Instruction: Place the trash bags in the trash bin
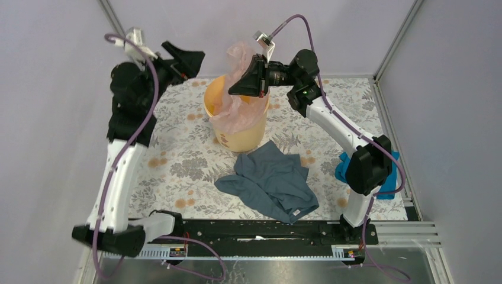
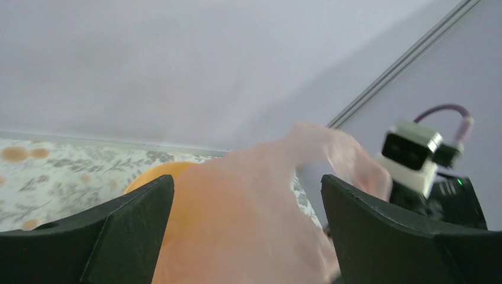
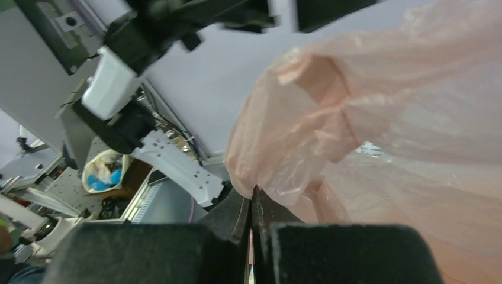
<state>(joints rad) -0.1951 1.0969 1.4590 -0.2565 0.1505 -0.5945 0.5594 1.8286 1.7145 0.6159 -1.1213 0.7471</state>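
The left arm (image 1: pixel 118 177) rose steeply from its base, bent at the elbow, and held the left pincer (image 1: pixel 184 59) raised and pointing right, its two fingers (image 2: pixel 127 231) spread wide apart. The right arm (image 1: pixel 337 127) reached up and leftward, wrist level. The right pincer (image 3: pixel 253 198) pointed left, its fingers pressed together on a fold of the trash bags (image 3: pixel 331 118).

Top camera sat high behind the near edge, looking down over the whole table (image 1: pixel 177 163). Left wrist camera looked out level through the left claw (image 2: pixel 245 189), close to the trash bags (image 2: pixel 319 148) and trash bin (image 2: pixel 151 176). Right wrist camera pressed right up against the film, tilted upward. All three shared that bag
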